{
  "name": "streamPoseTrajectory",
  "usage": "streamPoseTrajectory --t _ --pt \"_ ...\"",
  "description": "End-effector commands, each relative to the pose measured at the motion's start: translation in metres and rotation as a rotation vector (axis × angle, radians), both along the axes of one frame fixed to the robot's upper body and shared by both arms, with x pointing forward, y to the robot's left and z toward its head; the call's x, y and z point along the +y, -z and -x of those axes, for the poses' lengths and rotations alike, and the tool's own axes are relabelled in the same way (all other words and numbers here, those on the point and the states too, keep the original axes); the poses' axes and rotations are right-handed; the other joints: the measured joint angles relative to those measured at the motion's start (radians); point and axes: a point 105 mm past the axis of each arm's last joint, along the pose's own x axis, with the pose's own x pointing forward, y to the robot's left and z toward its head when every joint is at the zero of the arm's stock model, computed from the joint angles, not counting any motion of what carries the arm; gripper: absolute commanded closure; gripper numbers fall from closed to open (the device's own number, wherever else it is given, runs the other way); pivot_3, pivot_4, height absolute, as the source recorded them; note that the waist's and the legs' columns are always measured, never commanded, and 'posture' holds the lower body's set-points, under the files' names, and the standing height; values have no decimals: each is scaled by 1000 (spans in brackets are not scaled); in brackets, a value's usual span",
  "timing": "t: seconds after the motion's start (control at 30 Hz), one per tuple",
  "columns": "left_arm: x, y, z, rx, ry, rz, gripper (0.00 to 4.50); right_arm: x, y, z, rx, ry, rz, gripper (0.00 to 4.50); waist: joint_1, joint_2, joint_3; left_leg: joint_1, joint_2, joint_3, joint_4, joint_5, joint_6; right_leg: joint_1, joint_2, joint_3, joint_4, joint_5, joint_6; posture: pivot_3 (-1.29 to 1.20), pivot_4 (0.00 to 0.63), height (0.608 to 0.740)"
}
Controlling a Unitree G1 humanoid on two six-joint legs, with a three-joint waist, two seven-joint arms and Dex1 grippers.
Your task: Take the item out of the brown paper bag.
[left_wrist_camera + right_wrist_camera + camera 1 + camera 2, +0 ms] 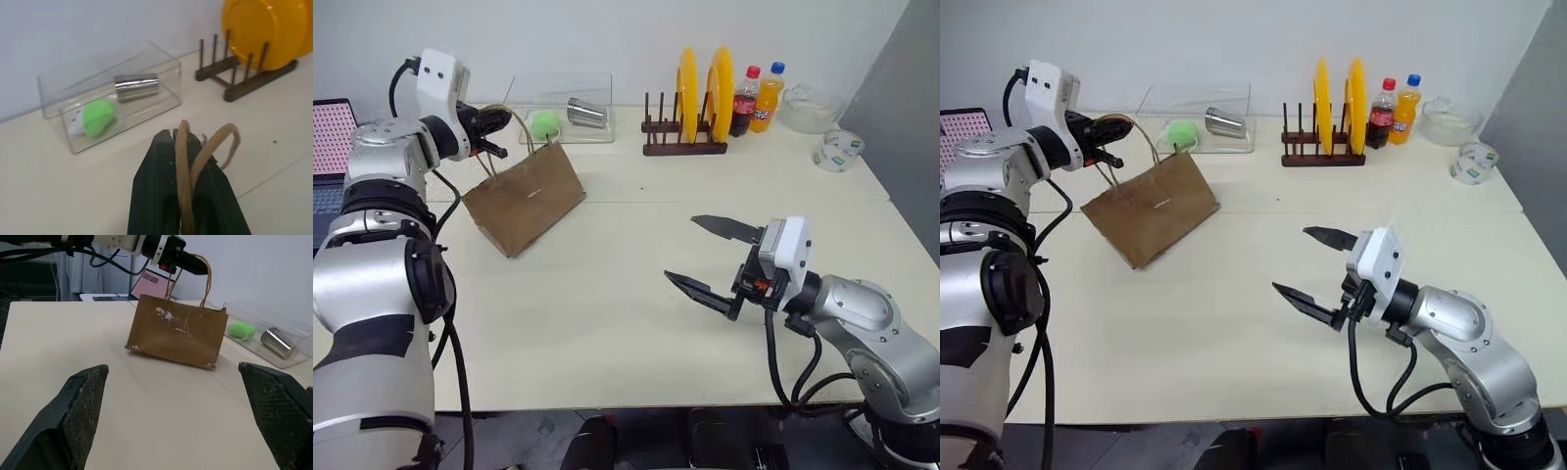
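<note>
The pale cream tabletop [607, 323] is carrying everything. At about ten o'clock on it the creased brown paper bag [524, 196] is hanging tilted, one bottom corner seemingly resting on the surface. The left tool [494, 127] is clamping tight on the bag's thin tan cord handles [188, 161], apparently steadying it for the reach. At four o'clock the right tool [720, 259] is hovering with jaws spread wide, empty, facing the bag. The item isn't visible; presumably it is sitting inside the bag.
</note>
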Motion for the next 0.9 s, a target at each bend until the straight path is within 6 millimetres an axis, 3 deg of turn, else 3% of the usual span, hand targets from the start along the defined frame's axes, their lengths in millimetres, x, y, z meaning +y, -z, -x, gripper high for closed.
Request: streamPoseTrajectory --t 0.03,0.13,0.43,0.9 --pt "-11 -41 5 -125 50 -12 4465 -2 -10 11 -41 10 -12 0 0 0 0 -1 0 0 1 0 0 0 0 0 0 0 0 0 150 740" --pt "-27 -48 4 -150 100 -17 4465 -6 -9 15 -32 52 -20 0 1 -1 0 -2 0 -1 3 0 0 0 0 -1 0 0 0 0 150 740" --pt "-98 -60 3 -195 331 -72 4465 -20 -5 33 13 220 -48 0 1 -3 2 -4 0 -1 4 0 0 0 0 -2 1 0 0 0 150 740" --pt "-193 -41 10 -197 602 -229 4465 -34 2 44 -9 358 -96 0 -2 -3 2 -3 0 0 4 0 0 0 0 -1 1 0 0 0 150 740"
